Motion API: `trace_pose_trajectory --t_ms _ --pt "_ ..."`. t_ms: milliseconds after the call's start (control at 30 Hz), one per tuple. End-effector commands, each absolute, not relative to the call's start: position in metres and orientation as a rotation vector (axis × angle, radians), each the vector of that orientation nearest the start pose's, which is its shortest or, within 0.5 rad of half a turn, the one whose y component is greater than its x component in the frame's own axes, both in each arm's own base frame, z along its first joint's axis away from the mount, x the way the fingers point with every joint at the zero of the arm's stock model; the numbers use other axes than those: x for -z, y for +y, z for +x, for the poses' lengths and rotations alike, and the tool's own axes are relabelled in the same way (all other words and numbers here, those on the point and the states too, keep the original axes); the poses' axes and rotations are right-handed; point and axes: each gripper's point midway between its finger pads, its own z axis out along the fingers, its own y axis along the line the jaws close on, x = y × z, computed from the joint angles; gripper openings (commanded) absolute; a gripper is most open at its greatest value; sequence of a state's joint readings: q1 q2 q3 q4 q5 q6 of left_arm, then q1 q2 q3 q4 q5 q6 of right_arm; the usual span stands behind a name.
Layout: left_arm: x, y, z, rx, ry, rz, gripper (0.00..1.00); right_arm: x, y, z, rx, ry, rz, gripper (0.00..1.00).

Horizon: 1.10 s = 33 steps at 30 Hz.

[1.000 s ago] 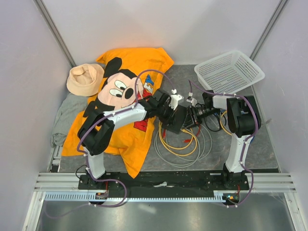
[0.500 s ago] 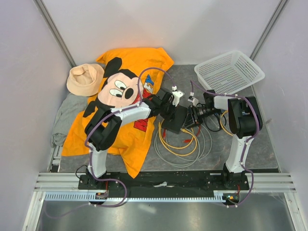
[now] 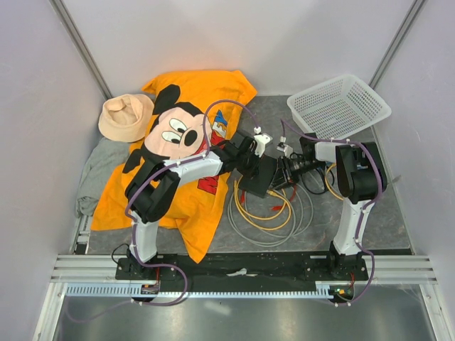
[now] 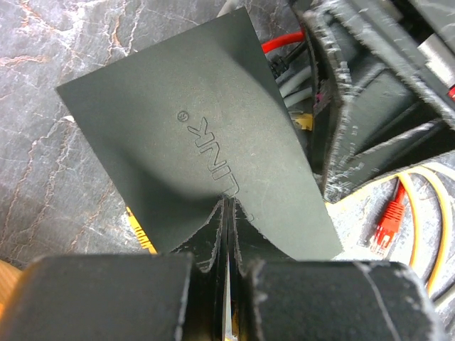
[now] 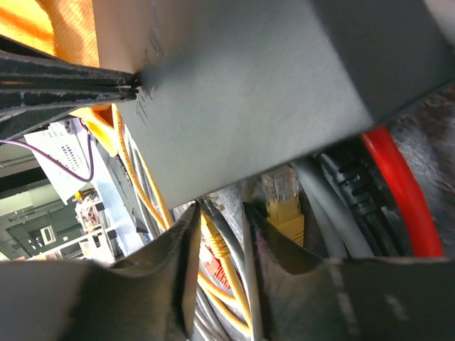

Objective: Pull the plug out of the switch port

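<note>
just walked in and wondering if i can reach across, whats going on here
Two robot arms are working on a small black switch. The left arm has its jaws shut, with the tips pressed on the switch's top, apparently to steady it. The right arm reaches in at the edge where the cables enter, its jaws either side of a grey cable, with a yellow plug just beside them. I can't tell whether they grip it yet.

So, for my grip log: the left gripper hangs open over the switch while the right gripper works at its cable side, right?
No: the left gripper is shut, with its tips on the top of the switch, as the left wrist view shows. The right gripper is at its cable side.
</note>
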State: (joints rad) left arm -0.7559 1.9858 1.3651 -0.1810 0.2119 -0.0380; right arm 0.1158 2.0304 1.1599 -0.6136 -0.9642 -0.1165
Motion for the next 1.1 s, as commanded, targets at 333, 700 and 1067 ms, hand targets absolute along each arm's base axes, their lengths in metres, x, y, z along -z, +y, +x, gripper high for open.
trace_pose_trajectory --t_ms 333,700,1067 --pt "0.000 -0.333 0.312 0.478 2.462 0.976 0.02 0.013 0.164 0.314 -1.131 2.738 -0.474 0.15" --pt "0.003 -0.331 0.304 0.472 2.463 0.998 0.02 0.024 0.154 0.298 -1.130 2.790 -0.548 0.11" --pt "0.003 -0.332 0.304 0.470 2.457 1.001 0.01 0.023 0.152 0.292 -1.130 2.814 -0.572 0.10"
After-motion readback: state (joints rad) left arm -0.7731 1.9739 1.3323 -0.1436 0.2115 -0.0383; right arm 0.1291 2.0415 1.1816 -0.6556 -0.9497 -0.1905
